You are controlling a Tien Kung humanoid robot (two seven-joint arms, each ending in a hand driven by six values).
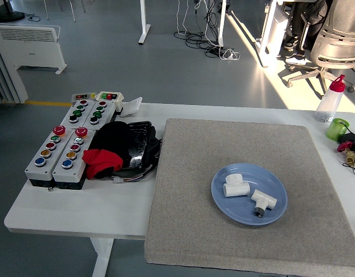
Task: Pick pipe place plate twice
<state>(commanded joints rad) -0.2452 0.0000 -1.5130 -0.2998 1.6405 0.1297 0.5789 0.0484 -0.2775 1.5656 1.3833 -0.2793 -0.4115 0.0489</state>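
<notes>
A blue plate rests on the grey mat, right of centre. Two white T-shaped pipe fittings lie in it: one at its upper left, the other at its lower right. Neither robot hand shows in the head view, and no person is at the table.
Grey button boxes stand at the table's left, with a black and red bundle beside them. At the far right edge stand a clear bottle with a red cap, a green cup and some small parts.
</notes>
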